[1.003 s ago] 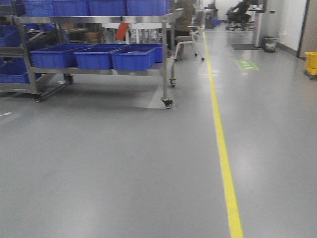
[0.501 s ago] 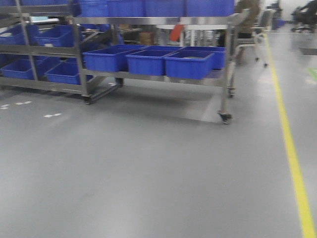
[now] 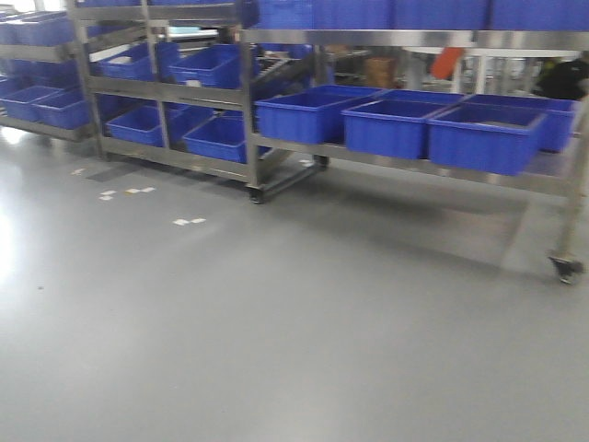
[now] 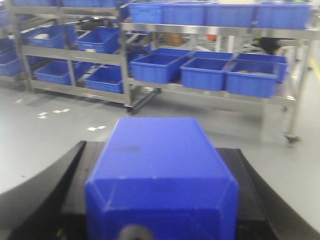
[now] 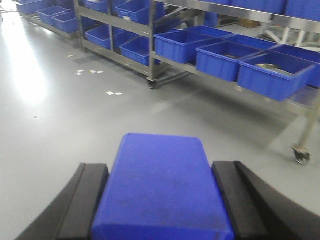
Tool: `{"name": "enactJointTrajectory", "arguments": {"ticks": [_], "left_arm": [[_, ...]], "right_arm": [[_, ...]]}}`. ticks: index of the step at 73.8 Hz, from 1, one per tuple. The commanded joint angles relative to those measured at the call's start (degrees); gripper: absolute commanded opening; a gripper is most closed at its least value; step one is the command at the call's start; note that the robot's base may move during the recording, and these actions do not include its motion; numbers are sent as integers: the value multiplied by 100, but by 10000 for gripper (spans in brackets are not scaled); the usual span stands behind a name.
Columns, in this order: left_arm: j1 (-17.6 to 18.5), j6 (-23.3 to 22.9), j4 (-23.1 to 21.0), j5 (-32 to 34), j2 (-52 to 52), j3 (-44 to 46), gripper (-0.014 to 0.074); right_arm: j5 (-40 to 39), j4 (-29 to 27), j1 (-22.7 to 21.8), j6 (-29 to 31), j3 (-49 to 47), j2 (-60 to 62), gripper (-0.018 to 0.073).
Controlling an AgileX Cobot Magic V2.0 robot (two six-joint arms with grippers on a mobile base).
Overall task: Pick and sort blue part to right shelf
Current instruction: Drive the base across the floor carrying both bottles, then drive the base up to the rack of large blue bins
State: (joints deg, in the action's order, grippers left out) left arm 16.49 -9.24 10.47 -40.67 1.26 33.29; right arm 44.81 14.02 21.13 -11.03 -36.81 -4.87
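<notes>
**Short of the right shelf (image 3: 414, 39), both arms are carrying**

Its blue crates (image 3: 386, 124) are lying straight ahead. Left end effector (image 4: 160, 150) is pinching a blue part (image 4: 160, 180), right end effector (image 5: 160, 167) a second blue part (image 5: 162, 205), both pointing shelfward; neither is seeming nearer.

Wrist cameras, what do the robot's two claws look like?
Both look alike: the left claw and right claw each have two matte black fingers, broad and curving outward, with flat black inner pads. No cables or markings show.
</notes>
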Motion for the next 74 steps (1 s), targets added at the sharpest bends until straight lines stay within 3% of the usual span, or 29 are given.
{"name": "enactJointTrajectory", "arguments": {"ticks": [1,74], "left_arm": [[26,0,20,541,91,156,294],[-25,0,-23,541,91,156,294]], "right_arm": [[-532,139,-11,38,-163,-119,251],[-532,139,-11,38,-163,-119,251]]}}
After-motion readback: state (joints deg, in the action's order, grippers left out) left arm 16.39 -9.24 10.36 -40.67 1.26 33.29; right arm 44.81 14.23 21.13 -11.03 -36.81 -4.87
